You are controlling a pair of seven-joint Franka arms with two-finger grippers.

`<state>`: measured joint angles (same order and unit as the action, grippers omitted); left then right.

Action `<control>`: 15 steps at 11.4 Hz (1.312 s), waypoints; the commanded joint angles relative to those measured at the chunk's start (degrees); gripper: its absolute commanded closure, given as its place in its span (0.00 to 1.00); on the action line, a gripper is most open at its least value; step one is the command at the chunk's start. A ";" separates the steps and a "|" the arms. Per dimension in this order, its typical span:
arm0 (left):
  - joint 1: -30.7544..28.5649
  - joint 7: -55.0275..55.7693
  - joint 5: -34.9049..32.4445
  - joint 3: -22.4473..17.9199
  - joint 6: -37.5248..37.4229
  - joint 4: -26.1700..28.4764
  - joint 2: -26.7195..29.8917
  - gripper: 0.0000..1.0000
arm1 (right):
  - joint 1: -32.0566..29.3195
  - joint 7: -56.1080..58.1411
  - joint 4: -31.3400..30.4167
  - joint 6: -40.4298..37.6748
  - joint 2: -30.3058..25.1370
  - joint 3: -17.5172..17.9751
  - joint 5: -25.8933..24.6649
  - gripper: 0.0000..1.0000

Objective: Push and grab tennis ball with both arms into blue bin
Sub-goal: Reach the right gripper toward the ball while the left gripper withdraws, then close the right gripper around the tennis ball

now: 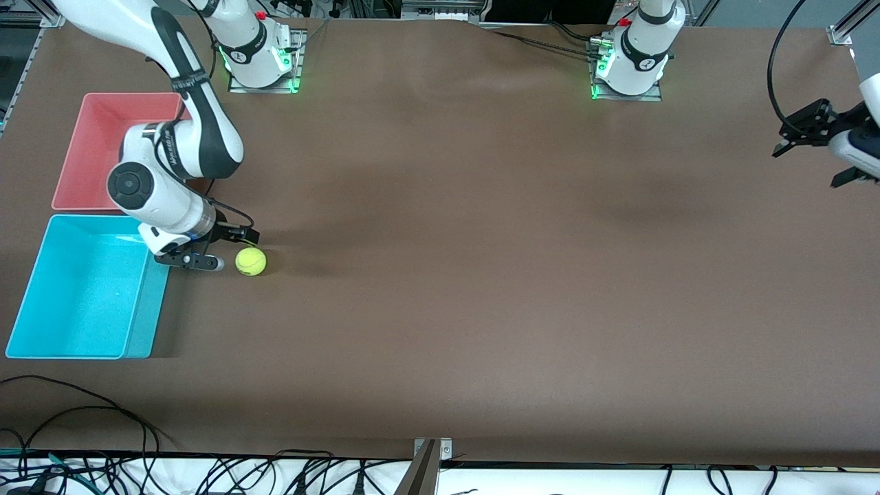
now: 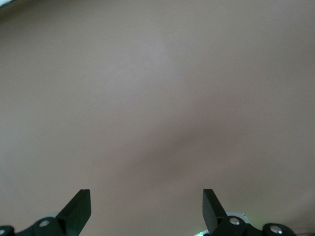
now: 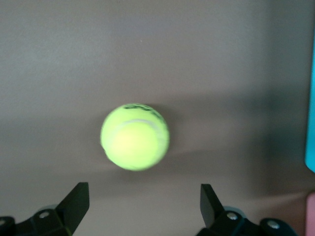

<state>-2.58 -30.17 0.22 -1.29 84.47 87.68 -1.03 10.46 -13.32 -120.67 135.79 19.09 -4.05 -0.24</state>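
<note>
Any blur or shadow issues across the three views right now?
Front view: sharp and evenly lit; the tennis ball casts a small soft shadow on the table, and broad faint shading crosses mid-table. Right wrist view: ball soft-edged, slightly out of focus, with a dark shadow band beside it. Left wrist view: only bare table, a diffuse shadow streak, nothing to judge focus by.

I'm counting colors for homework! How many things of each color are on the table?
Yellow-green: 1, the tennis ball
Blue: 1, the blue bin
Pink: 1, the pink bin
Total: 3
</note>
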 commanded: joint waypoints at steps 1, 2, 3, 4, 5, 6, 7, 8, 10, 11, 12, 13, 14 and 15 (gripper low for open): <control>0.29 15.78 -4.08 2.33 -6.94 -3.04 0.59 0.00 | 0.26 -0.66 -0.01 6.05 3.40 -0.08 -1.08 0.00; 0.29 20.97 -4.00 2.34 -6.95 -3.74 0.59 0.00 | 0.26 -0.22 0.17 7.37 4.02 -0.08 -1.17 0.00; 0.38 24.42 -3.48 2.25 -6.96 -4.01 0.59 0.00 | 0.26 -0.22 0.34 8.86 5.16 -0.17 -2.56 0.00; 0.29 26.45 -3.30 2.08 -6.96 -4.01 0.59 0.00 | 0.26 -0.30 0.35 10.18 6.12 -0.26 -4.66 0.00; 0.29 27.00 -3.30 1.99 -6.96 -4.01 0.59 0.00 | 0.17 -0.31 0.61 10.80 6.92 -0.26 -6.42 0.00; 0.38 27.26 -3.21 2.25 -6.96 -4.10 0.41 0.00 | 0.17 -0.39 0.78 11.15 7.45 -0.34 -8.27 0.00; 0.38 27.61 -2.95 2.25 -6.96 -4.19 0.33 0.00 | 0.17 -0.65 1.39 11.59 8.24 -0.43 -10.20 0.00; 0.38 27.70 -1.21 2.17 -6.96 -4.28 0.41 0.00 | 0.17 -0.74 2.10 11.51 8.59 -0.52 -12.14 0.00; 0.29 27.88 -0.31 2.43 -6.96 -4.19 0.41 0.00 | 0.17 -0.83 2.28 11.60 8.59 -1.04 -13.99 0.00; 0.38 27.88 -0.22 2.60 -6.96 -4.28 0.41 0.00 | 0.09 -0.92 2.63 11.95 8.68 -1.39 -16.26 0.00; 0.38 27.88 -0.22 2.60 -6.96 -4.28 0.41 0.00 | 0.09 -1.36 3.41 12.04 9.12 -1.66 -17.94 0.00; 0.21 27.88 -0.05 2.17 -6.87 -4.28 0.41 0.00 | 0.09 -1.80 4.47 12.04 9.38 -2.27 -19.35 0.00; -0.32 27.79 1.87 1.82 -6.87 -4.28 0.41 0.00 | 0.00 -1.89 5.52 12.21 10.26 -2.36 -19.54 0.00; -0.41 27.79 2.32 1.73 -6.87 -4.28 0.41 0.00 | -0.52 -2.32 7.10 13.08 11.57 -2.28 -19.62 0.00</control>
<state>-2.44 -2.83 -0.02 0.99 78.67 84.78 -0.44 10.46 -13.70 -117.39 147.47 27.55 -6.10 -17.90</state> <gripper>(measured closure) 0.000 0.000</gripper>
